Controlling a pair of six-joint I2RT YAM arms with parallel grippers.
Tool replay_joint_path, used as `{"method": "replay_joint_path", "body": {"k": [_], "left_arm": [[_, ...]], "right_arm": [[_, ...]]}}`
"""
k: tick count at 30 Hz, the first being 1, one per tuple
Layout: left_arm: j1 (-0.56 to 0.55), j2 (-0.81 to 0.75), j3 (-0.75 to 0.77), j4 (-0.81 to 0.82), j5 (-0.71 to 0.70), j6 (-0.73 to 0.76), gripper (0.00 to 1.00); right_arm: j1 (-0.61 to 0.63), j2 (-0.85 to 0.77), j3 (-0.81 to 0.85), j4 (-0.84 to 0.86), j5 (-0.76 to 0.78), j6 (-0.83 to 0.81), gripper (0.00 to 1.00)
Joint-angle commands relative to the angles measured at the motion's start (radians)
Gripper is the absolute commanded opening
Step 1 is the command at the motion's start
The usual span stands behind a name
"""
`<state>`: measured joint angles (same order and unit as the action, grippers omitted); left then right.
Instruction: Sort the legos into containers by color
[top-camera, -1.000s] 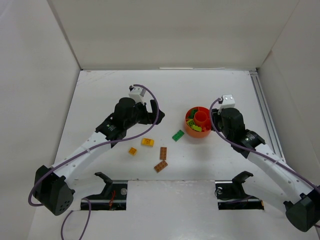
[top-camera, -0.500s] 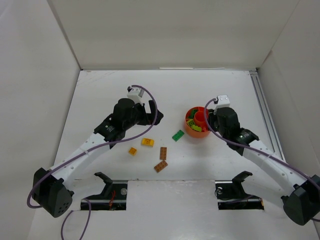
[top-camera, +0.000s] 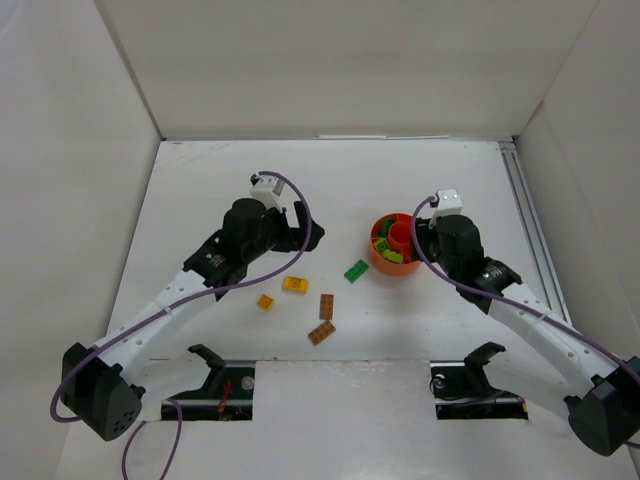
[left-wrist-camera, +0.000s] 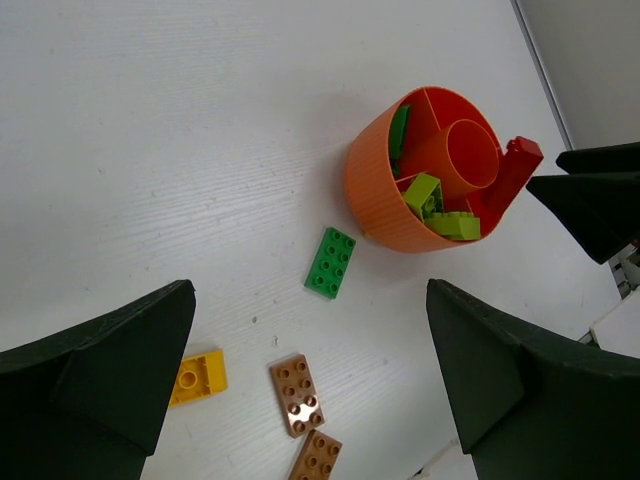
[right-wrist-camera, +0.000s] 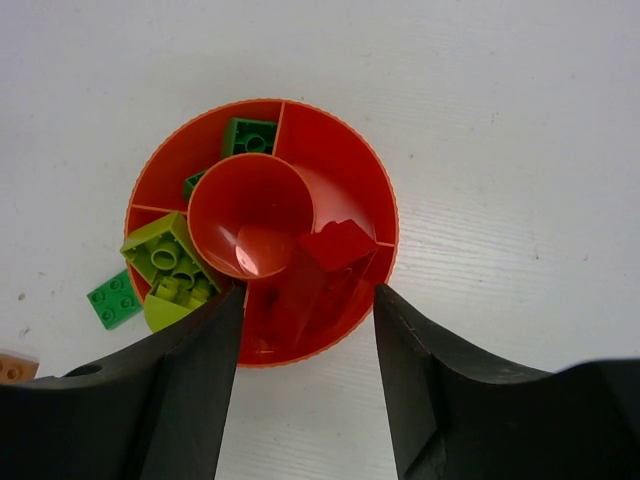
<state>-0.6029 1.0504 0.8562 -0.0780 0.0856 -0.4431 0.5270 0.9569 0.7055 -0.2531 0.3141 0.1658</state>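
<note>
The orange-red bowl (right-wrist-camera: 385, 215) has a centre cup and divided compartments. One holds green legos (right-wrist-camera: 250, 135), another lime legos (right-wrist-camera: 165, 262). A long red lego (right-wrist-camera: 335, 248) leans on end in the compartment under my right gripper (right-wrist-camera: 307, 292), which is open; neither finger touches it. The same red lego (left-wrist-camera: 508, 178) pokes over the bowl's rim (left-wrist-camera: 375, 190) in the left wrist view. My left gripper (left-wrist-camera: 310, 290) hangs wide open left of a loose green lego (left-wrist-camera: 330, 262), holding nothing. A yellow lego (left-wrist-camera: 198, 375) and two brown legos (left-wrist-camera: 297, 393) lie nearer.
A small orange lego (top-camera: 265, 302) lies left of the yellow one (top-camera: 294, 284). White walls close in the table on three sides, with a rail (top-camera: 525, 215) along the right. The arm mounts (top-camera: 220, 385) sit at the near edge.
My right gripper has opened and let the red lego go into the bowl. The left arm has drifted slightly left and nearer, still open.
</note>
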Motion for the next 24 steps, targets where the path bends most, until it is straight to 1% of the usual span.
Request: {"method": "replay_joint_path", "body": {"k": [1,6,8,12,16,20,22,24], "left_arm": [[0.000,-0.039,-0.019,0.006,0.000,-0.020,1.00],[0.000,-0.049,-0.029,-0.003,0.000,-0.031,1.00],[0.000,-0.059,-0.029,-0.012,0.000,-0.031,1.00],[0.000,-0.078,-0.049,-0.022,-0.026,-0.052,1.00],[0.000,-0.069,-0.049,-0.107,-0.084,-0.118,1.00],[0.000,-0.044,-0.049,-0.230,-0.151,-0.241,1.00],[0.000,-0.035,-0.069,-0.301,-0.184,-0.323,1.00],[0.000,-0.024,-0.100,-0.344,-0.193,-0.362,1.00]], "right_arm": [[0.011,-0.020,0.005,0.048,-0.006,0.008,0.60],[0.011,-0.020,0.005,0.038,-0.006,0.008,0.60],[0.011,-0.020,0.005,0.038,-0.015,-0.002,0.57],[0.011,-0.020,0.005,0.038,-0.024,-0.011,0.57],[0.022,-0.020,0.005,0.054,-0.062,-0.037,0.57],[0.044,-0.001,0.023,0.054,-0.063,-0.046,0.57],[0.057,-0.001,0.023,0.054,-0.053,-0.046,0.58],[0.083,-0.001,0.023,0.054,-0.038,-0.046,0.59]]}}
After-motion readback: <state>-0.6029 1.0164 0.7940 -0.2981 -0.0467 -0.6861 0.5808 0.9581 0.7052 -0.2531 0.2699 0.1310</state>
